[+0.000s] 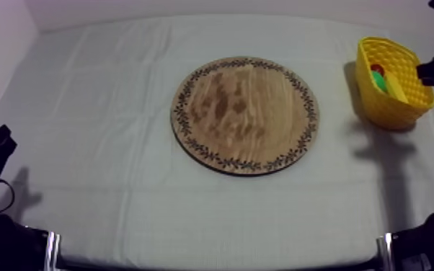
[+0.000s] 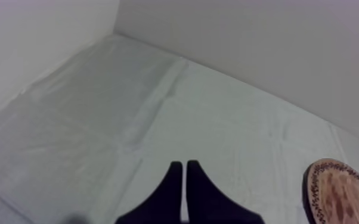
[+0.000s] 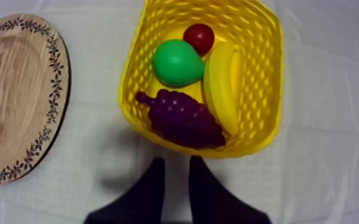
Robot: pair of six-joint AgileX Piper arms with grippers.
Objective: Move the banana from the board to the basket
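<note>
Finding the banana point(image 3: 220, 83) in the yellow basket point(image 3: 266, 36) and the wooden board point(image 1: 245, 114) bare, I judge only withdrawal remains: fingers apart and empty on the right gripper point(image 3: 176, 162), together on the left gripper point(image 2: 184, 165).

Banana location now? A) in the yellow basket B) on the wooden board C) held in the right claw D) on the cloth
A: the banana lies inside the yellow basket beside the pear and grapes, and the right claw by the basket is open, holding nothing.
</note>
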